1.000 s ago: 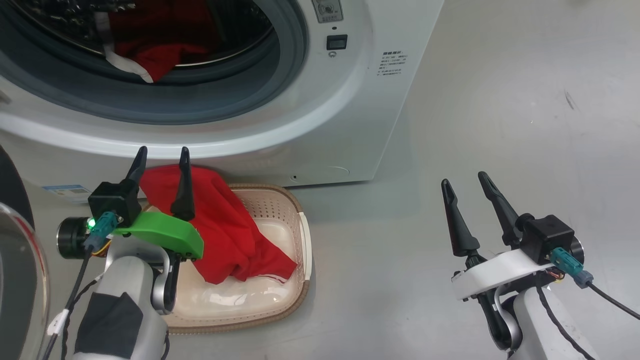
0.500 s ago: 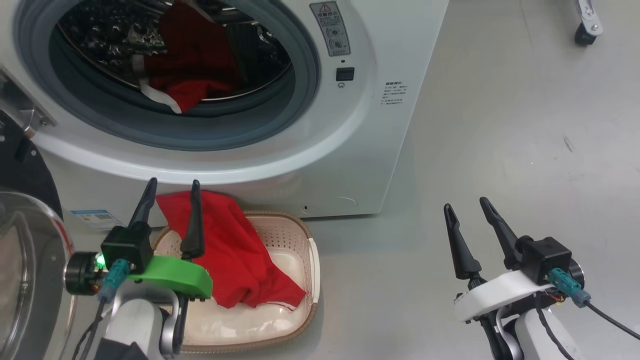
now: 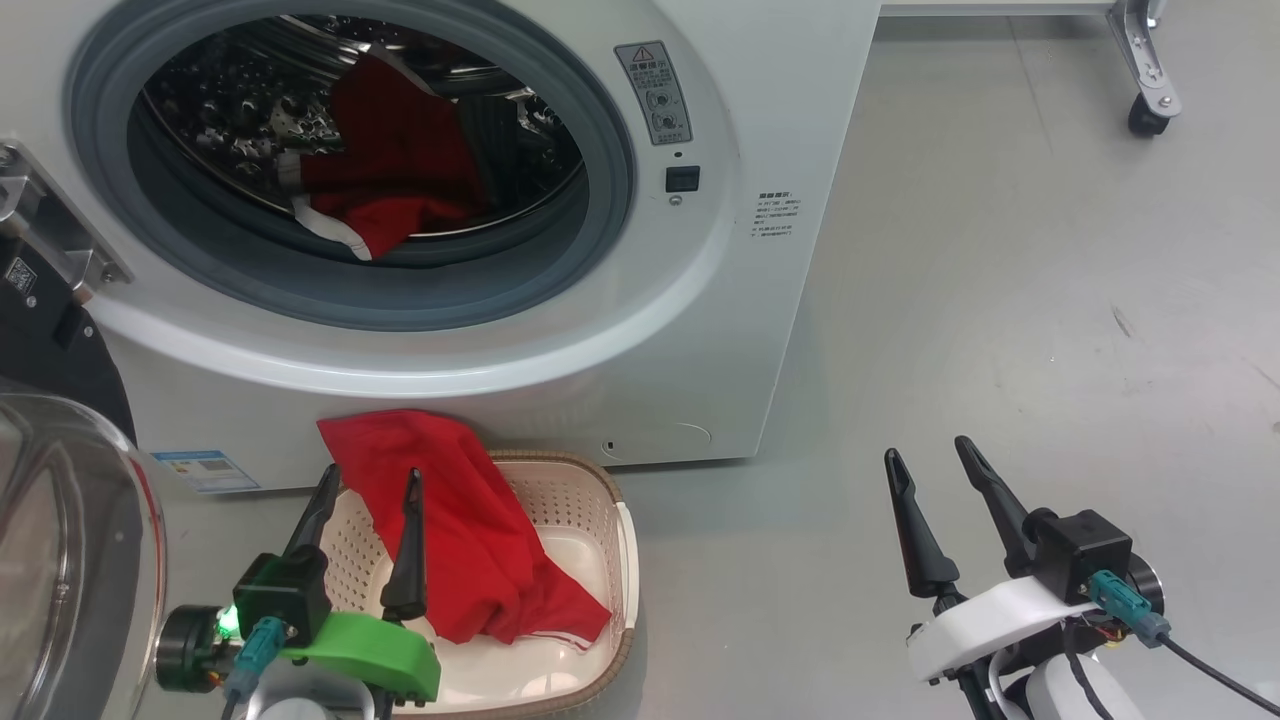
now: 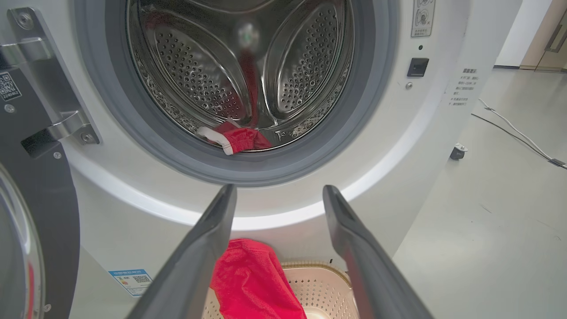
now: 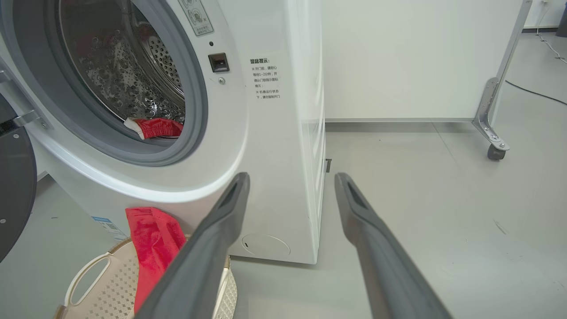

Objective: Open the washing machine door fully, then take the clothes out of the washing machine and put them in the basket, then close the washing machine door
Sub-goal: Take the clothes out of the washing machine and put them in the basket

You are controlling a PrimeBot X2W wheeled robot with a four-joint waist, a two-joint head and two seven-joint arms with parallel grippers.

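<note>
The white washing machine (image 3: 760, 330) stands with its door (image 3: 60, 540) swung open at the far left. Red clothes with white trim (image 3: 385, 175) lie in the steel drum, a bit of them at the drum's lip (image 4: 239, 139) (image 5: 155, 128). The cream basket (image 3: 590, 530) sits on the floor below the opening, a red garment (image 3: 470, 530) draped over its back rim (image 4: 252, 283) (image 5: 153, 241). My left gripper (image 3: 368, 478) hangs open over the basket's left part with nothing between its fingers. At the lower right, above bare floor, my right gripper (image 3: 930, 450) is open and empty.
Grey floor (image 3: 1000, 350) stretches to the right of the machine. A metal frame leg on a caster (image 3: 1145, 110) (image 5: 494, 150) stands at the back right. A cable (image 4: 509, 128) lies on the floor beyond the machine.
The head view has tilted up, so more of the drum shows. My left gripper has drawn back and up off the red garment in the basket. The right gripper has hardly moved.
</note>
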